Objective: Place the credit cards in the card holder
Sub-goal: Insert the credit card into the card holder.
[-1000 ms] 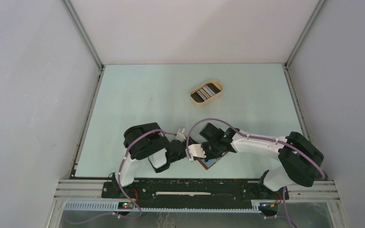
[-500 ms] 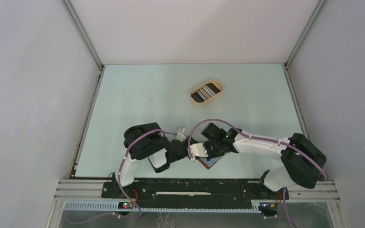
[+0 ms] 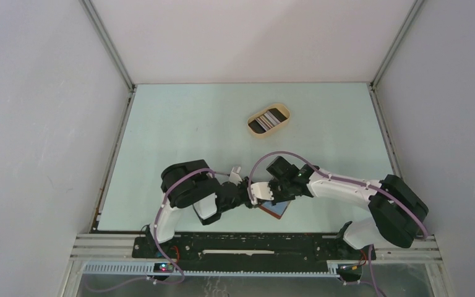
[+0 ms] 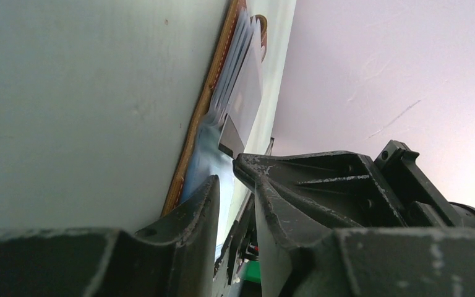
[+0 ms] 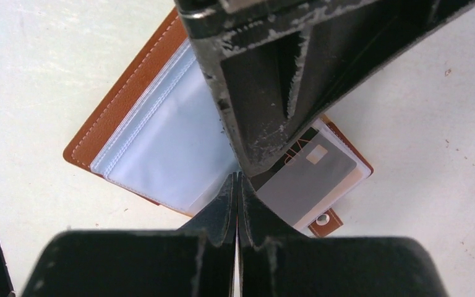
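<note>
The card holder (image 5: 130, 105) lies open on the table, brown leather with clear plastic sleeves. It shows near the front in the top view (image 3: 277, 210) and edge-on in the left wrist view (image 4: 207, 105). A grey and black credit card (image 5: 309, 176) with a chip sits in its right half, and it also shows in the left wrist view (image 4: 246, 93). My right gripper (image 5: 237, 179) is shut, its tips over the holder's fold. I cannot tell whether a sleeve is pinched between them. My left gripper (image 4: 227, 170) is slightly open at the holder's edge. One left finger (image 5: 266, 93) reaches over the card.
A beige oval tray (image 3: 249, 127) holding more cards (image 3: 268, 120) stands at the back middle of the table. Both arms meet over the holder (image 3: 250, 198), close to the front rail (image 3: 253, 244). Grey walls stand on both sides.
My right gripper has shifted slightly away from the front edge and to the right. More of the open card holder shows below it. The left arm has barely moved.
</note>
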Action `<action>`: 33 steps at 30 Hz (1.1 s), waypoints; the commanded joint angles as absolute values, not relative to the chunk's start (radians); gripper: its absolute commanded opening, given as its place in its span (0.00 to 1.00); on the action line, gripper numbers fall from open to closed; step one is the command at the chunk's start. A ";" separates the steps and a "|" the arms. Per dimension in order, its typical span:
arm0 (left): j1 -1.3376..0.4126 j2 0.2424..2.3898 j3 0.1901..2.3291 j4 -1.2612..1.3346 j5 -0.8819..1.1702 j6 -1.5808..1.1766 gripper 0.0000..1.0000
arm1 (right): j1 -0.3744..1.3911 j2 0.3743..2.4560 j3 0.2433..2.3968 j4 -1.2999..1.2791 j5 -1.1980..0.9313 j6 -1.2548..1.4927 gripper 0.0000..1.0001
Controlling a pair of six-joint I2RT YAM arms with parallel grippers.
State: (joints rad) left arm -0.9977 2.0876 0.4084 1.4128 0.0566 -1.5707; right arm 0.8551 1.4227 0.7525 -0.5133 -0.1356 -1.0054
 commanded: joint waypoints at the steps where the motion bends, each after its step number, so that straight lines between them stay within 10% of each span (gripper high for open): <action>1: -1.003 2.051 0.405 1.428 0.054 -1.531 0.33 | 0.830 1.388 0.750 -0.504 -0.117 -1.002 0.03; 15: -1.005 1.809 0.261 1.413 -0.043 -1.212 0.30 | 0.656 1.271 0.834 -0.636 -0.431 -0.914 0.12; 23: -1.020 1.591 0.221 1.393 -0.155 -0.784 0.28 | 0.505 1.189 0.842 -0.630 -0.633 -0.746 0.62; 33: -1.074 1.747 0.307 1.444 -0.101 -0.692 0.09 | 0.389 1.457 0.967 -0.643 -0.497 -0.518 0.44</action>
